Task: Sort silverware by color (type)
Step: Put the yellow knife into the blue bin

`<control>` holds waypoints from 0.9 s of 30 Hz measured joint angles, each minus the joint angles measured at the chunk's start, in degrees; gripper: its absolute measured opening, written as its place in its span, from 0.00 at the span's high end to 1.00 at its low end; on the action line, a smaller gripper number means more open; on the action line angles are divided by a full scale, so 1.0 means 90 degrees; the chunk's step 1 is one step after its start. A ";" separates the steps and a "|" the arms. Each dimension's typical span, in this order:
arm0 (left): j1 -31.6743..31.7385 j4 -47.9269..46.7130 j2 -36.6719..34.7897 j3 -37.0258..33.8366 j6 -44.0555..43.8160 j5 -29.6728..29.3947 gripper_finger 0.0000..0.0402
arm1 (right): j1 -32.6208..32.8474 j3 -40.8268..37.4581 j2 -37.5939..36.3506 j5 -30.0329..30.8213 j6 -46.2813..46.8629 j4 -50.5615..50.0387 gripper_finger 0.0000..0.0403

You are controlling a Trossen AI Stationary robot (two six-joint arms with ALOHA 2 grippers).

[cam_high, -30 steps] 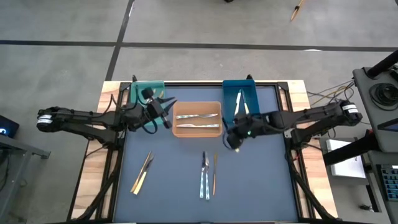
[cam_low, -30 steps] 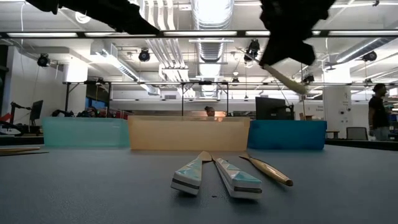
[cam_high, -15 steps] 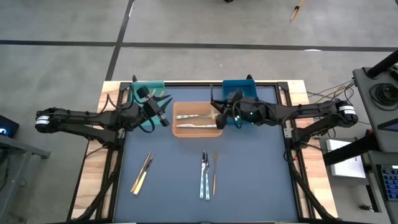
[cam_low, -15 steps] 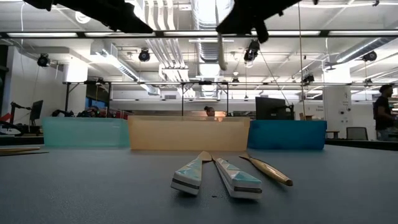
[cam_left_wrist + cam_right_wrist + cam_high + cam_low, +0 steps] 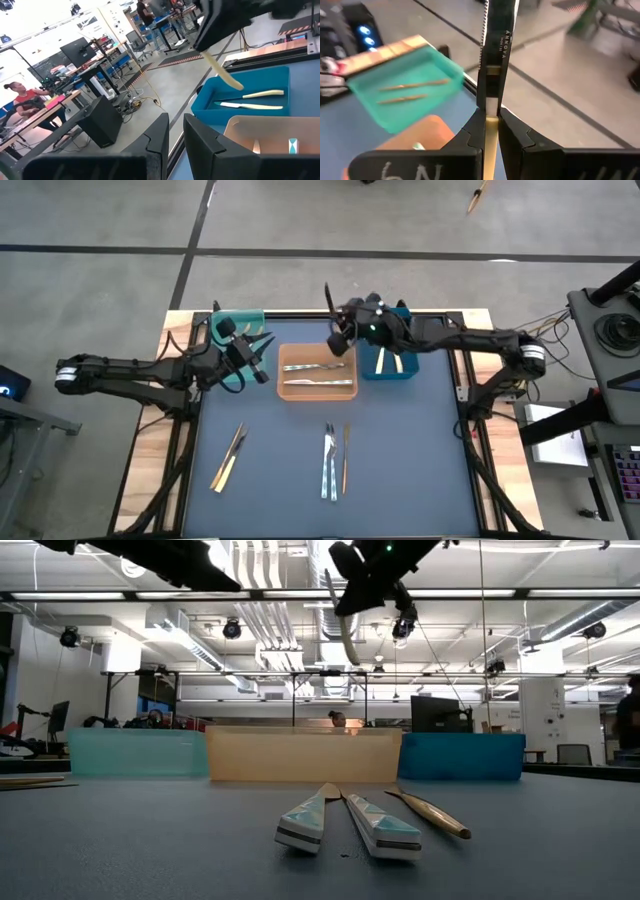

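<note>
My right gripper [image 5: 338,338] is shut on a cream-handled knife [image 5: 494,45], high over the gap between the orange bin [image 5: 283,386] and the blue bin [image 5: 368,370]. The blue bin holds two cream-handled pieces [image 5: 252,99]. Two silver pieces [image 5: 318,374] lie in the orange bin, and gold pieces [image 5: 410,90] lie in the teal bin [image 5: 238,326]. My left gripper [image 5: 263,360] hangs slightly open and empty beside the teal bin. A gold pair [image 5: 229,460], a silver pair [image 5: 329,463] and a bronze piece [image 5: 346,458] lie flat on the mat. My right gripper pinches the knife between its two fingers at the handle's top [image 5: 491,119], just below the blade. The fingers come about level from the table's right and lie across the knife. The knife is lifted clear and stands near upright, with its blade [image 5: 328,298] up and its handle [image 5: 346,635] hanging below.
The three bins stand in a row along the mat's far edge. The mat's near half has free room around the loose pieces. The table's wooden edge [image 5: 150,440] shows on the left. A person [image 5: 22,97] sits in the room far beyond the table.
My right gripper has risen from low over the mat in front of the blue bin. It has gone toward the far edge and leftward, still shut on the knife. It has turned as it went, so the slanting knife now stands near upright.
</note>
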 joint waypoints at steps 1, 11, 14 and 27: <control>0.0000 -0.0035 -0.0009 0.0000 0.0000 0.0000 0.90 | -0.0078 0.0153 0.0092 0.0005 0.0051 -0.0198 0.95; 0.0000 -0.0070 -0.0017 0.0000 0.0000 0.0000 0.90 | -0.0881 0.1088 0.0638 -0.0073 0.1052 -0.2311 0.95; -0.0002 -0.0071 -0.0014 0.0000 0.0000 0.0000 0.90 | -0.1156 0.1163 0.0676 -0.0412 0.1464 -0.2806 0.95; 0.0000 -0.0168 -0.0014 0.0000 -0.0027 0.0000 0.90 | -0.2271 0.1146 0.1136 -0.3059 0.2980 -0.4225 0.95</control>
